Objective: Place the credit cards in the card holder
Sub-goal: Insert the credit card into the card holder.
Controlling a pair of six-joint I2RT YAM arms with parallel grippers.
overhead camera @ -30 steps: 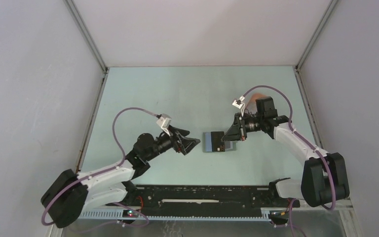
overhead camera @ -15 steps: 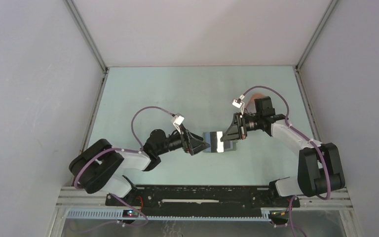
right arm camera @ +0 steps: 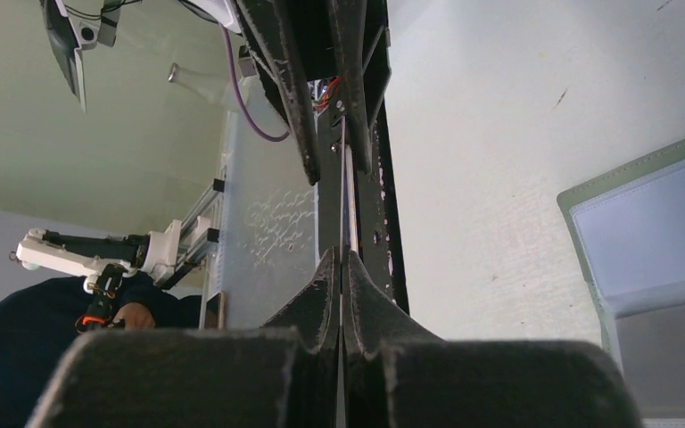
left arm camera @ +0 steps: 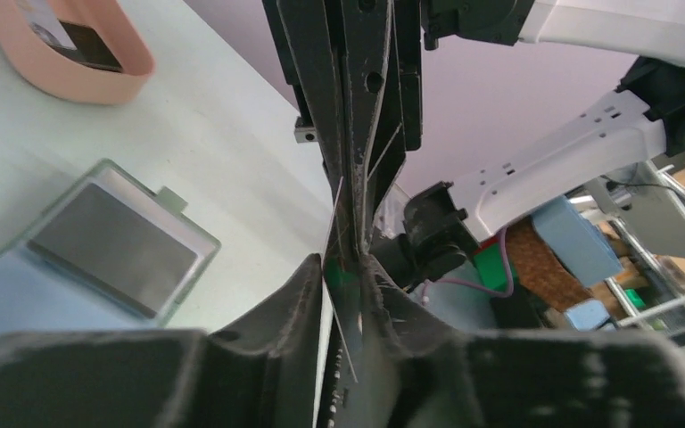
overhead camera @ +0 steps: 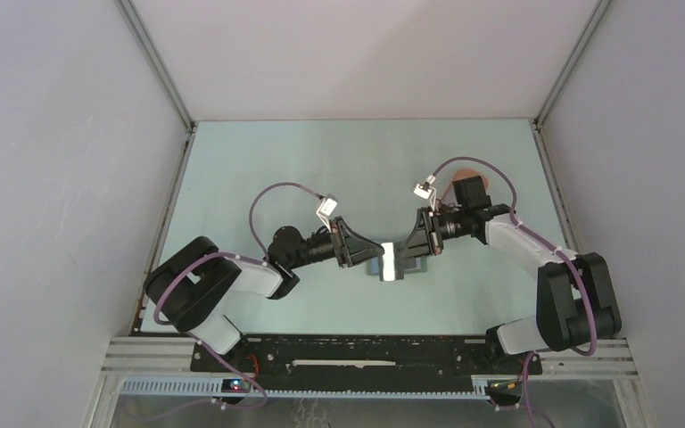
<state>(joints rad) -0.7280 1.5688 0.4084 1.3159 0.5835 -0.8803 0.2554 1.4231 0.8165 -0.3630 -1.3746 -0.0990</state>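
Top view, black card: the black card (overhead camera: 390, 262) hangs above the bench (overhead camera: 276, 169), caught between the two gripper tips and glaring bright.
Top view, left gripper: the left gripper (overhead camera: 373, 257) reaches in from the left, its tip at the card's left edge.
Top view, right gripper: the right gripper (overhead camera: 404, 252) comes from the right and meets the card's other edge.
Top view, card holder: the card holder (overhead camera: 420, 265) lies on the bench right under the card, mostly covered by the two grippers.
Top view, tray: a salmon-pink tray (overhead camera: 466, 171) peeks out behind the right arm.
Left wrist view, grip: the fingers stand narrow on either side of the card, seen edge-on and slightly tilted; I cannot tell if the pads press it.
Left wrist view, right gripper: it comes from the opposite side, its jaws pinched on the same card.
Left wrist view, card holder: lies open and flat to the left, dark pocket facing up.
Left wrist view, tray: sits beyond the holder, with a dark card (left arm camera: 89, 46) inside.
Right wrist view, grip: the jaws are clamped tight on the thin card edge.
Right wrist view, left gripper: its fingers flank the card's far end.
Right wrist view, card holder: open on the bench at the right.
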